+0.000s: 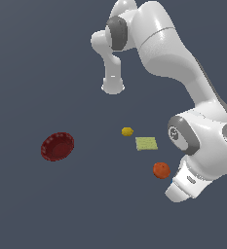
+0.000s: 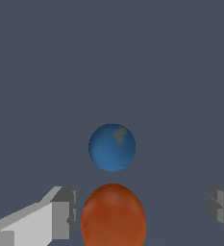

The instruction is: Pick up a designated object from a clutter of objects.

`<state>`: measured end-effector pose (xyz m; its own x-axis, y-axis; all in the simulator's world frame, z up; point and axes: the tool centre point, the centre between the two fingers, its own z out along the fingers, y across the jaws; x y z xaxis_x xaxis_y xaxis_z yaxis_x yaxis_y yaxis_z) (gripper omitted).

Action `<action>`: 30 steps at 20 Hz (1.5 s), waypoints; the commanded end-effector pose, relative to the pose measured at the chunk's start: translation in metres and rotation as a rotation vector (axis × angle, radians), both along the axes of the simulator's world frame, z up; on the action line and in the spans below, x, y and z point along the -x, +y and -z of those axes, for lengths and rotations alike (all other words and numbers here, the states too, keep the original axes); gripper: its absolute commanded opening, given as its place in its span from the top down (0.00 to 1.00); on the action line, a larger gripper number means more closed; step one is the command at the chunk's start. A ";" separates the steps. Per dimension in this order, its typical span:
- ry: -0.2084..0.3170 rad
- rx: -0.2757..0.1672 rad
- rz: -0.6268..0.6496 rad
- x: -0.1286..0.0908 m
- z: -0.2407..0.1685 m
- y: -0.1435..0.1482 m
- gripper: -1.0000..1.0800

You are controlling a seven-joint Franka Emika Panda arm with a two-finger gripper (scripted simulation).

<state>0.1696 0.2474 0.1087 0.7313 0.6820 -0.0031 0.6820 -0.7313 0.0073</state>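
red bowl (image 1: 57, 146) w/ nothing inside, blue ball (image 2: 112, 147)

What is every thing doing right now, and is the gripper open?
gripper: open, holding nothing, fingers wide apart
blue ball: free on the floor, untouched
orange ball: on the floor between the fingers, not squeezed
red bowl: tilted, empty
yellow ball: lying free
yellow-green square: lying flat

Balls: three, one blue ball (image 2: 112, 147), one orange ball (image 1: 161, 170), one small yellow ball (image 1: 127, 131)
Bowls: one, a dark red bowl (image 1: 57, 146)
Flat squares: one, a pale yellow-green square (image 1: 146, 143)
Robot arms: one, a white arm (image 1: 183, 82)
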 end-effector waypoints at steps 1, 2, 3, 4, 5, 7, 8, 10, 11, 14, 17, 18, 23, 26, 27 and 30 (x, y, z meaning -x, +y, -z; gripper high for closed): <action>0.000 -0.003 -0.026 -0.001 0.011 0.010 0.04; 0.001 -0.004 -0.034 -0.001 0.014 0.014 0.04; 0.001 -0.005 -0.041 -0.001 0.017 0.017 0.04; 0.002 -0.005 -0.047 -0.001 0.020 0.019 0.04; 0.002 -0.006 -0.052 -0.001 0.022 0.021 0.04; 0.003 -0.007 -0.060 -0.001 0.026 0.024 0.04; 0.003 -0.007 -0.062 -0.001 0.027 0.025 0.04; 0.003 -0.007 -0.064 -0.001 0.028 0.026 0.04; 0.004 -0.007 -0.062 0.000 0.027 0.025 0.04; 0.004 -0.007 -0.062 0.000 0.031 0.025 0.04; 0.004 -0.007 -0.062 0.000 0.042 0.025 0.04; 0.004 -0.007 -0.063 0.000 0.047 0.025 0.04; 0.003 -0.007 -0.064 0.001 0.074 0.025 0.04; 0.003 -0.007 -0.064 0.001 0.080 0.026 0.04; 0.003 -0.007 -0.064 0.000 0.080 0.026 0.04; 0.003 -0.007 -0.064 -0.001 0.078 0.026 0.04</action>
